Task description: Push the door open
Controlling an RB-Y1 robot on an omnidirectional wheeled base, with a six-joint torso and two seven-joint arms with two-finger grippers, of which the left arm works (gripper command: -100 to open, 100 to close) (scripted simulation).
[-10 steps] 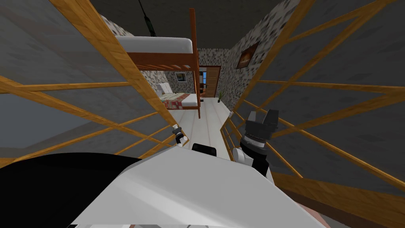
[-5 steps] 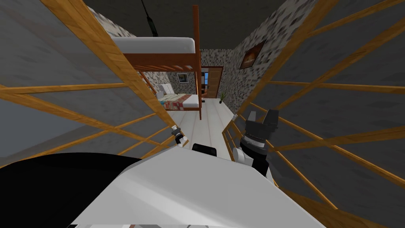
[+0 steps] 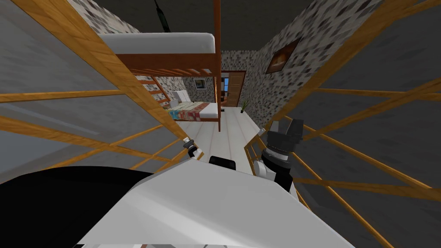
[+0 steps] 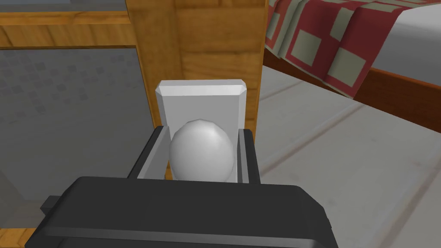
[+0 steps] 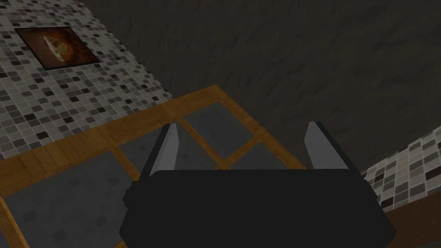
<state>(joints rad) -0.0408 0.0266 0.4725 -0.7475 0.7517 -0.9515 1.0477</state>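
Left gripper (image 4: pixel 202 131) closed on pale round knob (image 4: pixel 201 155) at edge stile of wood-framed door (image 4: pixel 215 43), leaf on the left side; left arm nearer. Right gripper (image 5: pixel 243 129) open, empty

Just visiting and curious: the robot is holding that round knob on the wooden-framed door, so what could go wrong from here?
The left fingers pinch the smooth round knob only at its sides, so they may slip off as the door swings. The open right fingers stand raised beside the other wood-framed panel and might snag it.
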